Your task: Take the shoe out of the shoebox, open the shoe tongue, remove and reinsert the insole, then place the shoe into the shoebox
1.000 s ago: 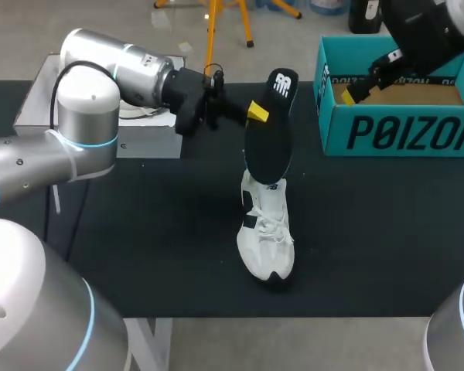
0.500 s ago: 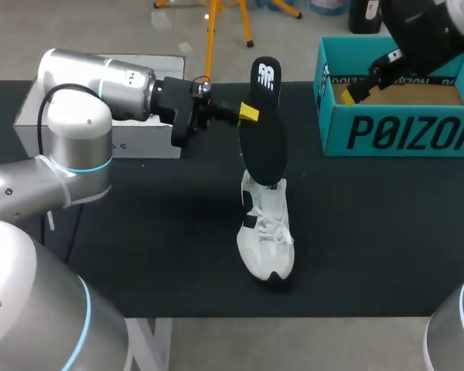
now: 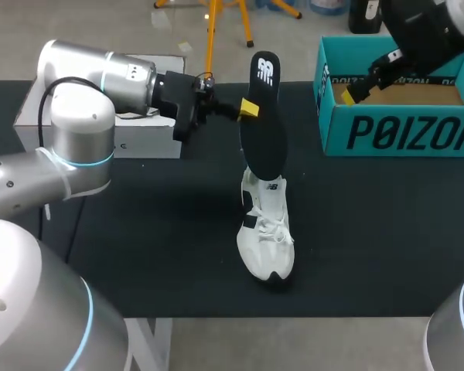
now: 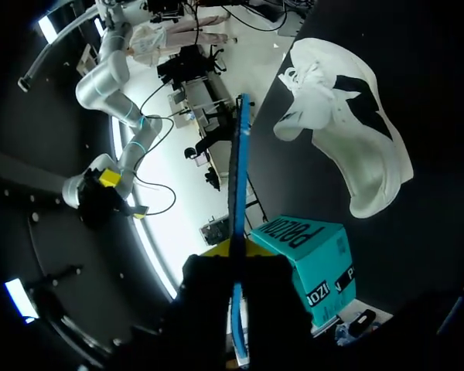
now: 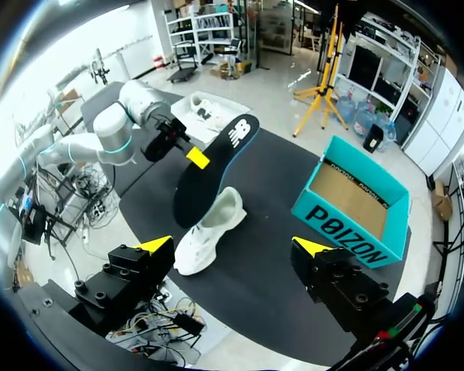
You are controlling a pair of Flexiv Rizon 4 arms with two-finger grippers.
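**Head view.** The white shoe (image 3: 267, 232) stands on the dark worktop (image 3: 162, 232) near the middle, with its toe toward 6 o'clock and its heel toward 12. The black insole (image 3: 263, 124) stands almost upright over the heel. Its lower end is at the shoe's mouth, and whether it is clear of the shoe cannot be told. The left tool (image 3: 246, 110) comes in from 10 o'clock of the shoe and pinches the insole's edge partway up. The teal shoebox (image 3: 402, 127) sits at 2 o'clock of the shoe, open and empty. The right tool (image 3: 356, 91) hangs over its left end.

**Left wrist view.** The insole (image 4: 237, 232) shows edge-on, clamped between the fingers of the left tool (image 4: 237, 249). The shoe (image 4: 348, 147) lies ahead and to one side, well apart from the fingers. The shoebox (image 4: 313, 255) is just beside them.

**Right wrist view.** The right tool (image 5: 232, 247) is spread wide and carries nothing. Far ahead of it are the shoe (image 5: 205, 232), the insole (image 5: 209, 174) and the shoebox (image 5: 356, 205).

The step in hand looks like the insole part of the task, removal or reinsertion. The next move probably calls for lining the insole's lower end with the shoe's length and feeding it down toward the toe. Nothing holds the shoe, so a steadying grip from the right tool may be needed to stop it sliding or tipping.
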